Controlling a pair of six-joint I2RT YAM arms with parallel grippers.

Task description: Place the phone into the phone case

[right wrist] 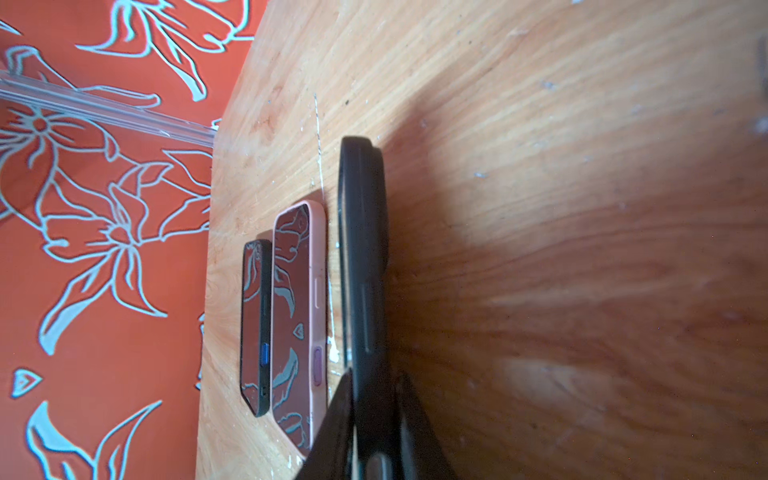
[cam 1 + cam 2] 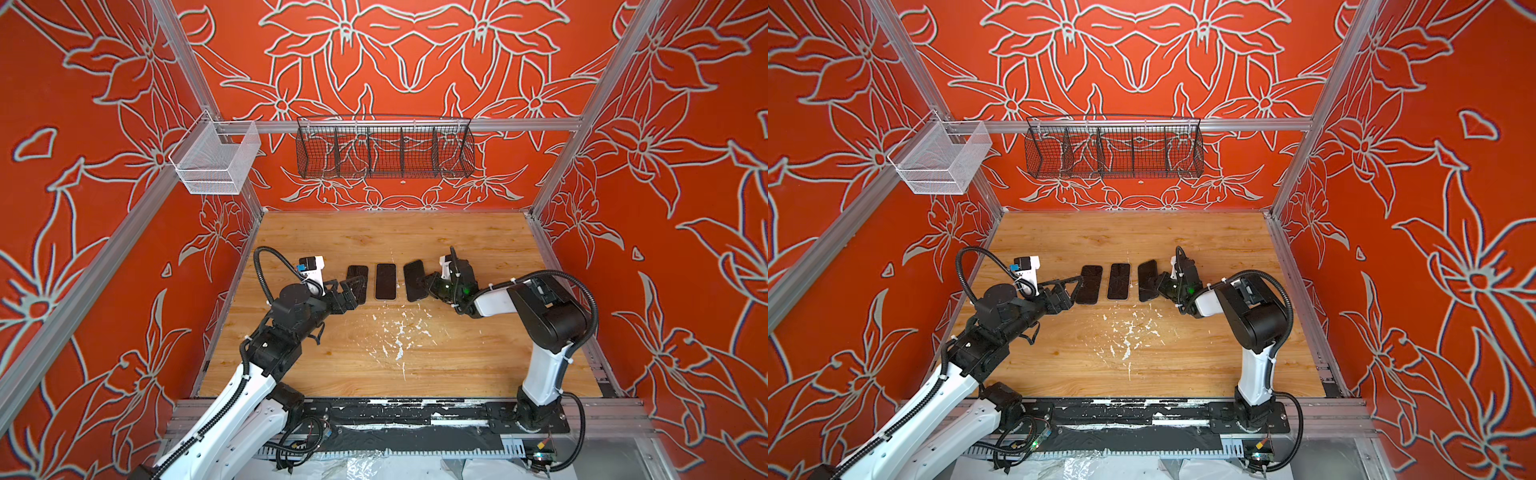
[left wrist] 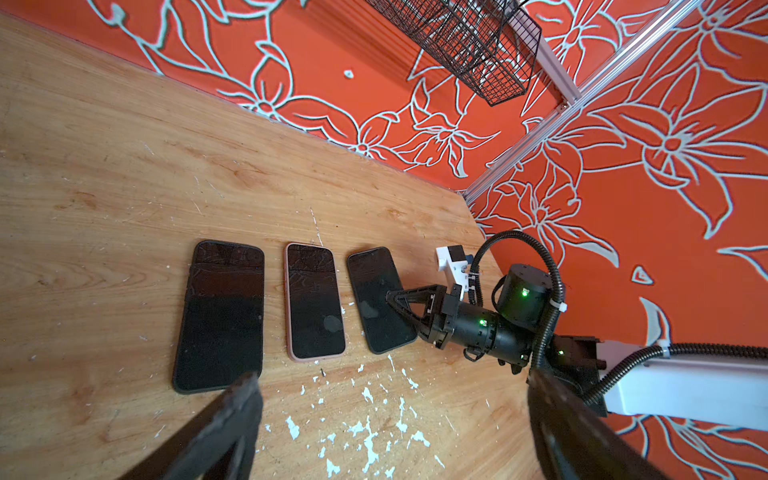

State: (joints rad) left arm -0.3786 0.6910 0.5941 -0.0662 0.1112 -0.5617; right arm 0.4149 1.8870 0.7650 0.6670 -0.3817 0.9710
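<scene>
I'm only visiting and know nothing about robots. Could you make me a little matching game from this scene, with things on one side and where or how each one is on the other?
Things:
1. pink-cased phone
2. left gripper
3. right gripper
4. black wire basket

Places and states:
A. shut on the rightmost black phone
B. hanging up at the back
C. lying in the middle of the row of three
D. jaws wide open, holding nothing

Pairs: 1-C, 2-D, 3-A, 4-B
</scene>
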